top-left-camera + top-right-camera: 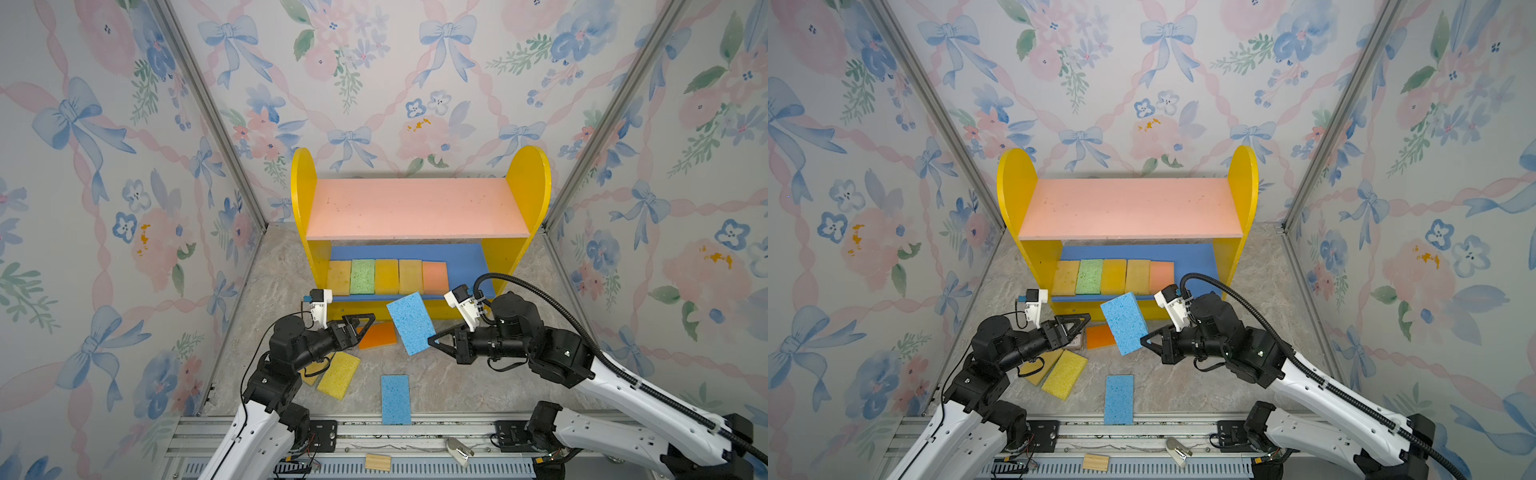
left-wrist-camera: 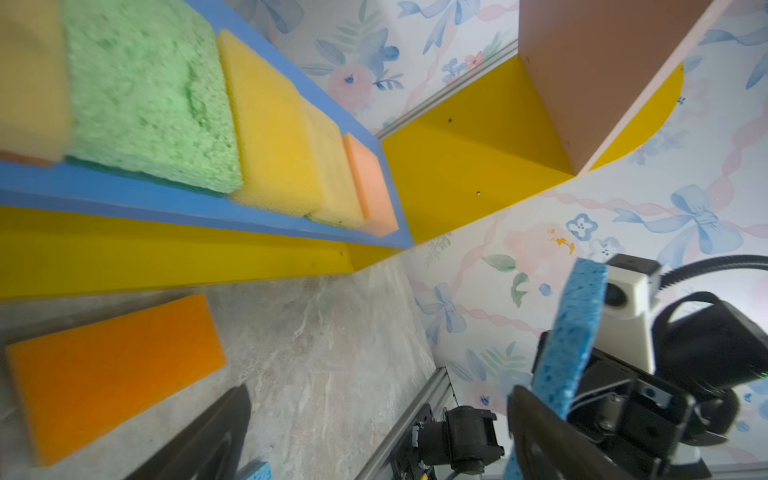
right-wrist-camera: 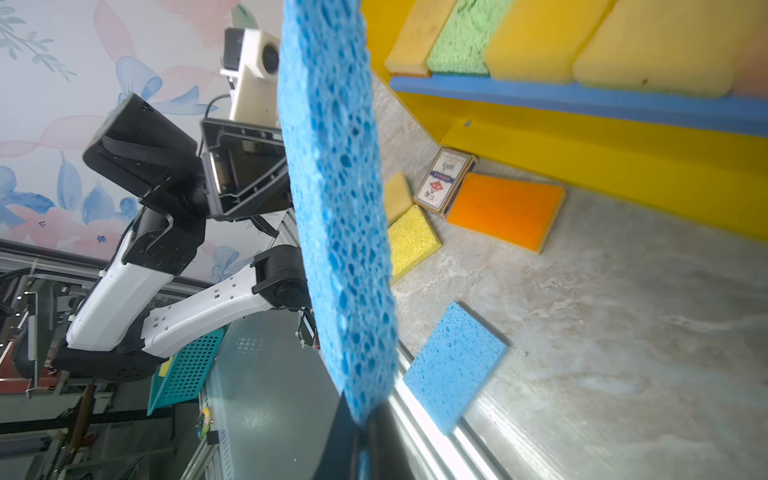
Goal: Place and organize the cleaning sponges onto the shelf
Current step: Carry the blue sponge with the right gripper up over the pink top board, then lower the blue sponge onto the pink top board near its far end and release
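The shelf (image 1: 415, 208) stands at the back. Several cleaning sponges lie side by side on its blue lower board (image 1: 465, 266), among them a green one (image 1: 362, 276) and a peach one (image 1: 435, 276). My right gripper (image 1: 432, 338) (image 3: 361, 428) is shut on the end of a blue sponge (image 1: 410, 322) (image 3: 336, 187), held tilted in the air before the shelf. My left gripper (image 1: 360, 328) (image 2: 374, 436) is open and empty, well above an orange sponge (image 1: 380, 336) (image 2: 112, 365) on the floor. A yellow sponge (image 1: 338, 374), a mustard sponge (image 1: 1040, 368) and another blue sponge (image 1: 395, 399) lie nearer the front.
A small printed card box (image 3: 444, 180) lies beside the orange sponge, under my left gripper. A metal rail (image 1: 374, 432) runs along the front edge, with a wooden block (image 1: 378, 462) beyond it. Flowered walls close in both sides and the back.
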Robot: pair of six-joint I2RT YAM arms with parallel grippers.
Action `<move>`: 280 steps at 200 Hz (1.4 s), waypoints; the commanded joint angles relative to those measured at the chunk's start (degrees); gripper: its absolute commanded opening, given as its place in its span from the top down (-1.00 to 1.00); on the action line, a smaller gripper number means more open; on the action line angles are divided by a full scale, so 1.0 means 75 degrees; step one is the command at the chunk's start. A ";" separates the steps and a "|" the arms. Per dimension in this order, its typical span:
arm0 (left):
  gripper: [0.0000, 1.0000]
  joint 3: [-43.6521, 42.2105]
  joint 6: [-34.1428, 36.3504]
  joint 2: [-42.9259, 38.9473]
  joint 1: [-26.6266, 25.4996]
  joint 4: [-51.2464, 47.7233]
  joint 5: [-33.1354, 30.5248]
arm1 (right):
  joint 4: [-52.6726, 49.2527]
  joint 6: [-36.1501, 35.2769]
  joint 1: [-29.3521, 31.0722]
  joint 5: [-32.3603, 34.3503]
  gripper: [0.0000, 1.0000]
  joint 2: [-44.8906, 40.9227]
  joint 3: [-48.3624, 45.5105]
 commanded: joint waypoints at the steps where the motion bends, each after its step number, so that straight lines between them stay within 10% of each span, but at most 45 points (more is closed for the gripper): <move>1: -0.96 -0.0099 0.0584 0.0077 0.0127 -0.1038 -0.0736 | -0.1083 -0.0561 0.0165 0.0564 0.92 0.0061 0.1021; 149: -0.96 0.0368 0.1630 0.0092 0.0127 -0.2040 -0.0507 | -0.1638 0.1690 -0.0227 0.0142 0.86 0.7052 1.0282; 222: -0.96 0.0362 0.1716 -0.0055 0.0129 -0.2208 -0.0353 | -0.1028 0.2589 -0.0350 0.0730 0.85 0.8532 1.1513; 280: -0.96 0.0400 0.1779 0.0035 0.0127 -0.2213 -0.0281 | -0.1015 0.2463 -0.0281 0.0970 0.20 0.8822 1.1799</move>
